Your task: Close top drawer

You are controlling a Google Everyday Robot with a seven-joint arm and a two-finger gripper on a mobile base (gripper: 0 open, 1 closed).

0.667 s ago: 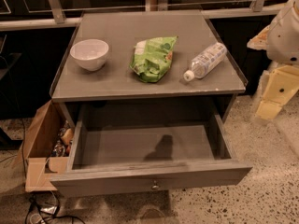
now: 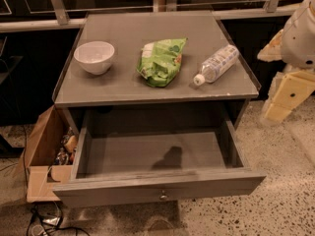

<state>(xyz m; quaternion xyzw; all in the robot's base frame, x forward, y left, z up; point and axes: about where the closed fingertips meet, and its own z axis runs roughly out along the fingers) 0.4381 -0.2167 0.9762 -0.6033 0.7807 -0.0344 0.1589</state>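
Observation:
The top drawer (image 2: 157,187) of the grey cabinet is pulled far out toward me. Its front panel carries one small round metal knob (image 2: 163,196) at the centre. The drawer's inside (image 2: 152,154) holds nothing, only a shadow. My gripper (image 2: 286,95), pale yellow below the white arm (image 2: 301,31), hangs at the right edge of the camera view. It is to the right of the cabinet, above the floor, and touches neither drawer nor cabinet.
On the cabinet top (image 2: 123,87) stand a white bowl (image 2: 94,56), a green snack bag (image 2: 161,60) and a plastic bottle (image 2: 215,64) lying on its side. An open cardboard box (image 2: 44,156) sits on the floor at left, with cables (image 2: 44,222) in front.

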